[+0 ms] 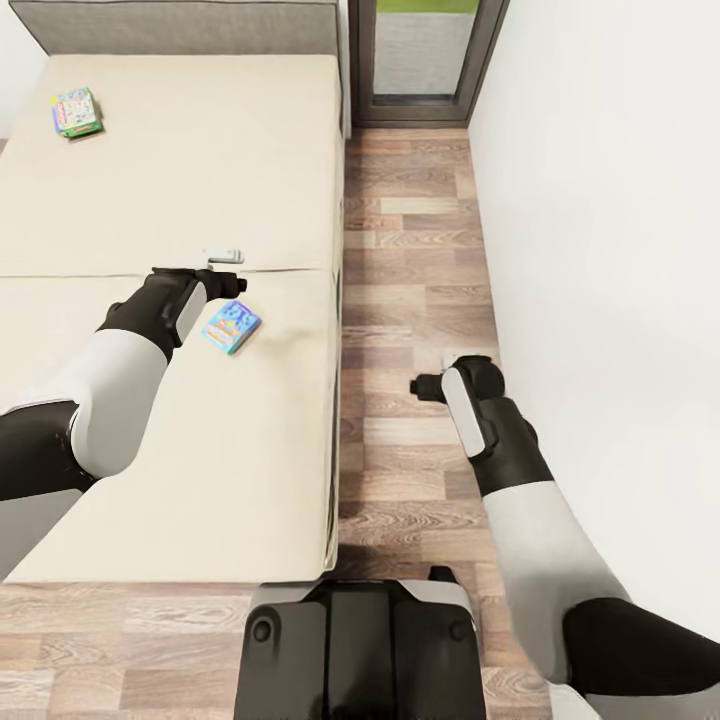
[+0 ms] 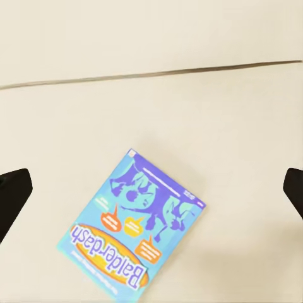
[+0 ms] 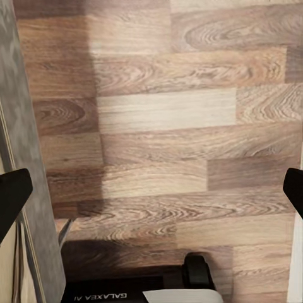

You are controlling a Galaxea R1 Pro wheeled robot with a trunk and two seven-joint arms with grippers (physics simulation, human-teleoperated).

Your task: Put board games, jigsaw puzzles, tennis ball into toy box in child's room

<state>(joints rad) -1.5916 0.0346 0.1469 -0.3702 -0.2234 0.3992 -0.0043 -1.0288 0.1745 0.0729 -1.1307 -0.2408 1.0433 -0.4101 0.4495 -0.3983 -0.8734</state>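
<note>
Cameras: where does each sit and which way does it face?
Head view: on the head, looking down over the bed and wood floor; both arms and the base show.
Left wrist view: near the left gripper, looking down at the blue board game; dark fingers at both edges.
Right wrist view: near the right gripper, facing the floor and base.
Shared: head and left wrist views show the blue board game.

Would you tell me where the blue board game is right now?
In the head view, the blue board game lies flat on the bed, near its right edge, just beside the left gripper, which hovers open above it.
</note>
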